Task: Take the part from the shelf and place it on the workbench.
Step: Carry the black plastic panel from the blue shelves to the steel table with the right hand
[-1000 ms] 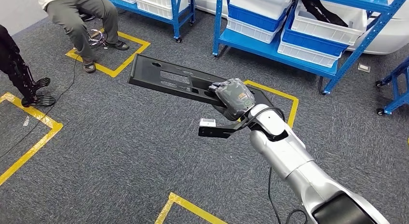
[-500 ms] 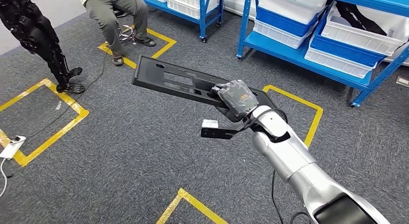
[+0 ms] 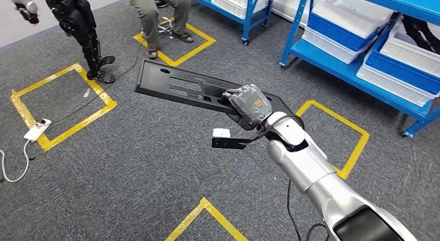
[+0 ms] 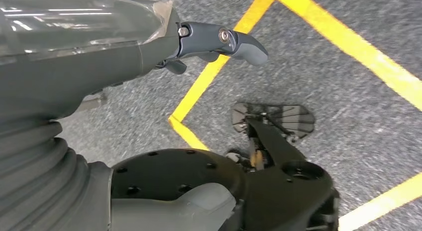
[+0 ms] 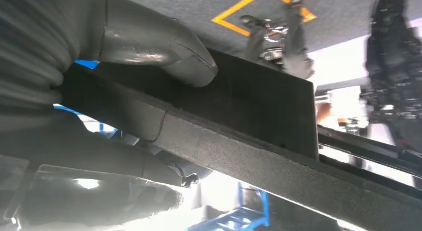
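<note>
Grey carpet under flat black slotted part [image 3: 192, 89]

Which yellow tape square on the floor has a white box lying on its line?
The yellow tape square on the far left: a white power strip lies across its near corner. The other taped squares have none.

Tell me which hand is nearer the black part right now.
Right. The right hand grips the black part at its near end, thumb pressed on it. The left hand hangs low over the carpet, away from the part, fingers apart and holding nothing.
</note>
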Controlling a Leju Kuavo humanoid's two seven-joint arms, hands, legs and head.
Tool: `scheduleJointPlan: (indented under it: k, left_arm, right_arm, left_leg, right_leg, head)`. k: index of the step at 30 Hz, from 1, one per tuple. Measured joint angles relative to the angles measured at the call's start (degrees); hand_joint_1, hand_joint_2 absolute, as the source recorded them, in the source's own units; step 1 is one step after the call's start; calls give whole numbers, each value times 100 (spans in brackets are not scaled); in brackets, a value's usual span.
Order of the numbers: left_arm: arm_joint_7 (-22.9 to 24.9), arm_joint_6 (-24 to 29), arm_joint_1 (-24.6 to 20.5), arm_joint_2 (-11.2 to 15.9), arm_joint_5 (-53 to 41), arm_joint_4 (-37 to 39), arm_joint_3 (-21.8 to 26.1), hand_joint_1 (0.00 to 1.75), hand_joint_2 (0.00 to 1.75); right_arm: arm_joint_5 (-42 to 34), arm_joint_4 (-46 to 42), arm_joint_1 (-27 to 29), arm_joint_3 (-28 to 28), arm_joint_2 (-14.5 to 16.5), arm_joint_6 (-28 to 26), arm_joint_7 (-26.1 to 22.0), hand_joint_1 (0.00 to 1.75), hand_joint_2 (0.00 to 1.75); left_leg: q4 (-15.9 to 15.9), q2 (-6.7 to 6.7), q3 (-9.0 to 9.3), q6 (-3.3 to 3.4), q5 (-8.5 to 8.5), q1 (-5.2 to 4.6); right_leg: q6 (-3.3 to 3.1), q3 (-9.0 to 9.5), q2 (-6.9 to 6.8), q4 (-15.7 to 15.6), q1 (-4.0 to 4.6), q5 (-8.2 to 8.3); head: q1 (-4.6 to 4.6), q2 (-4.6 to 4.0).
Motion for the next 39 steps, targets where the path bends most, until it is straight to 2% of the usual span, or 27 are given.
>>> scheduleJointPlan:
  k: [2, 4, 5, 6, 7, 9, 10, 11, 13, 14, 16, 18, 19, 20, 21, 22, 24, 25, 26, 28, 29, 31, 33, 35, 36, 37, 39]
  left_arm:
    - [59, -28, -5, -4, -10, 0, 0, 0, 175]
    - [80, -38, -6, -4, -17, 0, 0, 0, 175]
    - [85, -42, -4, -4, -21, 0, 1, 0, 175]
    - [92, -47, -1, -5, -26, 0, 1, 0, 175]
    - [100, -56, 1, -5, -32, 0, 2, 0, 175]
    - [115, -78, 1, -6, -43, 0, 1, 0, 175]
    - [119, -86, 1, -7, -47, 0, 0, 0, 175]
    - [121, -91, 2, -8, -50, 0, -1, 0, 175]
    - [126, -97, 10, -10, -54, 1, -1, 0, 175]
    - [128, -98, 15, -9, -56, 1, -1, 0, 175]
    - [130, -99, 17, -6, -61, 1, -1, 0, 175]
    - [130, -99, 9, -3, -63, 1, -1, 0, 175]
    - [130, -99, 7, -1, -63, 0, 0, 0, 175]
    - [131, -99, 6, 2, -63, 0, 1, 0, 175]
    - [131, -99, 8, 5, -64, 0, 1, 0, 175]
    - [132, -99, 9, 9, -69, 0, 2, 0, 175]
    - [135, -108, 4, 13, -85, 0, 1, 0, 175]
    - [140, -116, -1, 13, -92, 0, 0, 0, 175]
    - [145, -125, -4, 12, -98, 0, -1, 0, 175]
    - [157, -133, -3, 9, -104, 0, -1, 0, 175]
    - [163, -133, 0, 7, -106, 0, -1, 0, 175]
    - [174, -130, -2, 1, -110, 0, -1, 0, 175]
    - [177, -125, -9, -4, -113, 0, -1, 0, 175]
    - [179, -123, -9, -7, -113, 0, -1, 0, 175]
    - [179, -123, -6, -9, -114, 0, -1, 0, 175]
    - [180, -123, -4, -11, -114, 0, -1, 0, 175]
    - [181, -123, -3, -15, -116, 0, -1, 0, 175]
  right_arm:
    - [-1, 8, 5, -3, -10, 3, -4, 175, 175]
    - [1, 27, 32, -3, -24, 13, -6, 175, 175]
    - [1, 38, 47, -2, -30, 17, -6, 175, 175]
    - [1, 47, 56, -2, -35, 21, -6, 175, 175]
    - [1, 53, 59, -2, -39, 21, -6, 175, 175]
    - [1, 56, 49, -3, -42, 22, -6, 175, 175]
    - [1, 56, 43, -3, -42, 23, -6, 175, 175]
    - [1, 56, 40, -3, -37, 23, -6, 175, 175]
    - [4, 56, 40, 1, -20, 23, -6, 175, 175]
    - [6, 56, 38, 3, -8, 23, -5, 175, 175]
    - [8, 56, 34, 4, 13, 22, -3, 175, 175]
    - [17, 57, 43, 4, 23, 22, -4, 175, 175]
    - [22, 58, 51, 4, 24, 22, -4, 175, 175]
    - [27, 60, 59, 5, 23, 22, -4, 175, 175]
    - [31, 60, 64, 5, 23, 22, -4, 175, 175]
    - [33, 60, 65, 6, 25, 22, -4, 175, 175]
    - [39, 58, 62, 5, 27, 22, -4, 175, 175]
    - [43, 57, 58, 4, 26, 23, -3, 175, 175]
    - [47, 57, 54, 3, 26, 25, -3, 175, 175]
    - [57, 56, 43, 5, 37, 48, -1, 175, 175]
    - [61, 56, 35, 7, 47, 65, 3, 175, 175]
    - [69, 56, 9, 7, 56, 101, 10, 175, 175]
    - [69, 58, -7, 6, 49, 133, 16, 175, 175]
    - [69, 60, 8, 6, 38, 156, 25, 175, 175]
    - [69, 61, 17, 7, 32, 159, 31, 175, 175]
    - [69, 61, 18, 7, 26, 160, 36, 175, 175]
    - [68, 61, -2, 7, 21, 162, 43, 175, 175]
  left_leg:
    - [-24, -96, -11, 60, 38, 3]
    - [-24, -221, -40, 85, 58, -4]
    - [-23, -292, -52, 88, 68, -7]
    - [-23, -364, -60, 85, 80, -9]
    - [-22, -435, -64, 75, 92, -9]
    - [-19, -551, -73, 35, 117, -16]
    - [-18, -591, -85, 9, 129, -24]
    - [-18, -623, -100, -19, 144, -31]
    - [-39, -692, -129, -85, 180, -30]
    - [-21, -672, -152, -111, 170, -29]
    - [271, -472, -297, -152, -33, -36]
    - [1027, -234, -641, -187, -434, -35]
    - [1391, -194, -812, -208, -577, -28]
    - [1620, -175, -919, -226, -637, -17]
    - [1600, -159, -900, -239, -578, -6]
    - [1349, -119, -760, -246, -432, 6]
    - [557, 93, -309, -241, -115, 9]
    - [261, 174, -149, -217, -24, 2]
    - [106, 216, -72, -186, 8, -12]
    - [57, 120, -85, -105, 23, -43]
    - [39, 66, -86, -64, 41, -45]
    - [-5, -33, -79, 28, 88, -38]
    - [-22, -137, -87, 86, 113, -34]
    - [-21, -274, -99, 101, 121, -35]
    - [-21, -345, -101, 101, 125, -36]
    - [-19, -416, -101, 95, 131, -35]
    - [-15, -543, -104, 67, 147, -36]
  right_leg:
    - [-24, -315, 273, 672, -43, -308]
    - [-22, -667, 380, 1407, -55, -562]
    - [5, -728, 392, 1530, -55, -581]
    - [44, -665, 404, 1407, -56, -508]
    - [84, -500, 430, 1082, -61, -368]
    - [118, -62, 595, 214, -74, -51]
    - [102, 73, 657, -60, -74, 46]
    - [74, 137, 695, -200, -64, 95]
    - [8, 136, 616, -218, -49, 131]
    - [-27, 138, 566, -234, -70, 154]
    - [-129, 147, 460, -273, -124, 199]
    - [-187, 142, 347, -279, -113, 209]
    - [-189, 140, 283, -278, -102, 206]
    - [-190, 138, 216, -277, -94, 204]
    - [-190, 137, 155, -276, -92, 202]
    - [-185, 139, 96, -274, -93, 196]
    - [-150, 139, -2, -252, -68, 168]
    - [-122, 137, -46, -238, -44, 149]
    - [-93, 134, -86, -227, -18, 135]
    - [-34, 143, -180, -226, 15, 120]
    - [-1, 129, -176, -208, 12, 101]
    - [21, 0, 23, 58, -16, -60]
    - [-11, -340, 294, 773, -51, -375]
    - [4, -666, 382, 1433, -59, -579]
    - [39, -700, 396, 1487, -60, -560]
    - [87, -611, 410, 1287, -67, -446]
    - [166, -228, 545, 458, -103, -112]
  head:
    - [4, 0]
    - [6, 0]
    - [8, 0]
    - [8, 0]
    - [10, 0]
    - [13, 0]
    - [14, 0]
    - [11, 0]
    - [8, 0]
    - [3, 0]
    - [-24, 0]
    - [-51, 0]
    - [-56, 0]
    - [-56, 0]
    - [-59, 0]
    - [-59, 0]
    - [-61, 0]
    - [-53, 0]
    - [-38, 0]
    - [-8, 0]
    - [-1, 0]
    - [1, 0]
    - [10, 0]
    - [14, 0]
    - [16, 0]
    - [17, 0]
    - [23, 0]
